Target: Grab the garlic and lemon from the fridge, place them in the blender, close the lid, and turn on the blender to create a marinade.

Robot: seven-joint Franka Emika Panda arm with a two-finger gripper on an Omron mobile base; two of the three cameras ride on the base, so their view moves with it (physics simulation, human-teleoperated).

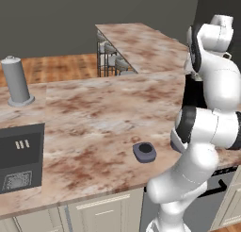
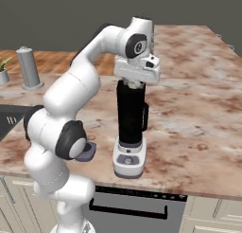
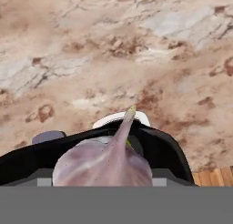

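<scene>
In the hand view the garlic (image 3: 102, 166) sat pinched between the gripper's fingers, directly over the open mouth of the blender (image 2: 131, 118), its thin tip pointing away from the camera. Let go off-centre, the bulb could have struck the jar's rim and bounced onto the marble counter (image 2: 198, 113). Further left, the lid (image 1: 144, 151) lay close to the counter's front edge, where a careless elbow swing might have knocked it off
</scene>
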